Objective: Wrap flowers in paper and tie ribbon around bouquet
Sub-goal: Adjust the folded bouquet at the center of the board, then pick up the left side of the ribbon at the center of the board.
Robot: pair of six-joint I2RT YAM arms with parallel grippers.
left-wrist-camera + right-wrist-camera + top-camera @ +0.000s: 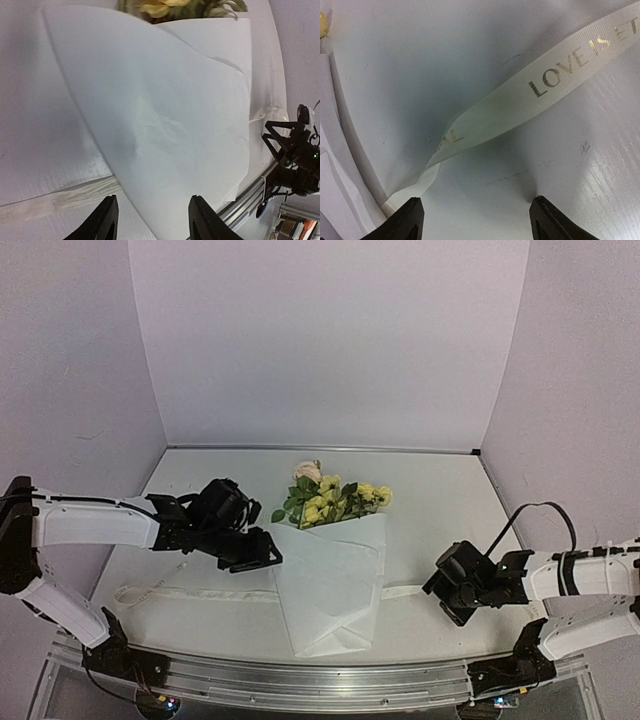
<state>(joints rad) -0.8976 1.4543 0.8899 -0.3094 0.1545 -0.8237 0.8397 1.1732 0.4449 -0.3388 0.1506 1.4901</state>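
Both grippers stood open and held nothing: the left gripper (258, 552) hung at the left edge of the paper (160, 115) cone, the right gripper (447, 595) just above the ribbon (545, 85) to the cone's right. The bouquet (330, 550) lay mid-way across the table (440, 490), its flowers (330, 500) toward the far wall, with the ribbon running crosswise beneath it and showing on both sides.

The white table (440, 500) in front of me carries the bouquet (332, 575), lying flat with its flower heads pointing away from me. The ribbon (190, 593) lies on the table too — it runs beneath the bouquet, a long tail out to its left, a shorter one to its right.
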